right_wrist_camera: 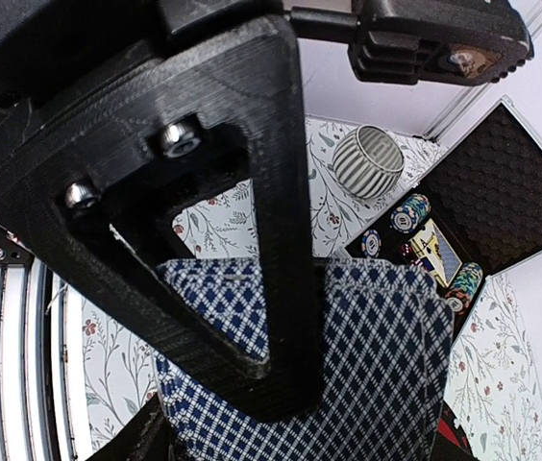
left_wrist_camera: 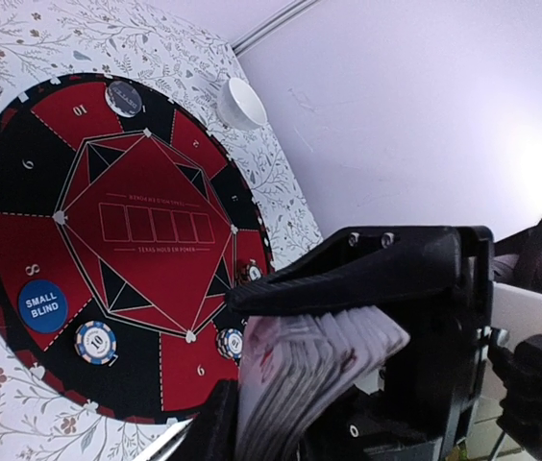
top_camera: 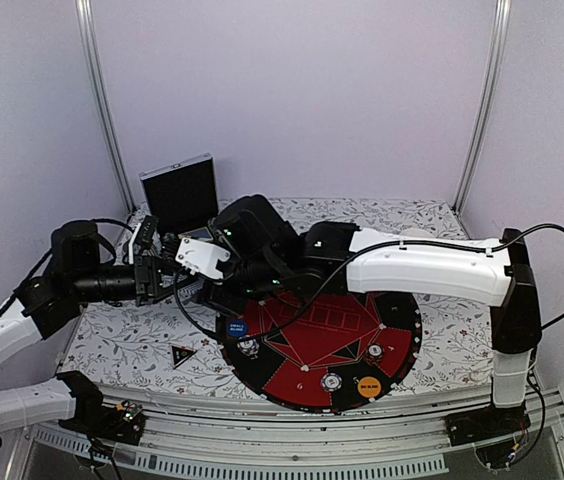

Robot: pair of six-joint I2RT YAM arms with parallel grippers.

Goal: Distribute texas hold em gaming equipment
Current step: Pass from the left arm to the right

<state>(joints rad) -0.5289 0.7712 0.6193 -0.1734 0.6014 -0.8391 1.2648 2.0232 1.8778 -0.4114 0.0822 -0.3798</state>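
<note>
A stack of playing cards [left_wrist_camera: 319, 365] sits fanned between the two black fingers of my left gripper [left_wrist_camera: 237, 351], which is shut on it above the mat's left edge. My right gripper [right_wrist_camera: 218, 413] has reached across to the same stack. One of its fingers [right_wrist_camera: 252, 240] lies on the blue-chequered card backs [right_wrist_camera: 386, 365], the other shows beneath them. In the top view the two grippers meet [top_camera: 154, 262] [top_camera: 177, 270]. On the mat lie a blue button [top_camera: 237, 327], an orange button [top_camera: 368, 386] and striped chips [top_camera: 332, 381]. A black triangular marker [top_camera: 182, 354] lies on the cloth.
The round red-and-black mat [top_camera: 312, 330] covers the table's front middle. An open black case [top_camera: 180, 195] stands at the back left, with chips [right_wrist_camera: 410, 213] and more cards inside. A striped cup [right_wrist_camera: 367, 161] stands near it. A white cup [left_wrist_camera: 240, 103] sits beyond the mat.
</note>
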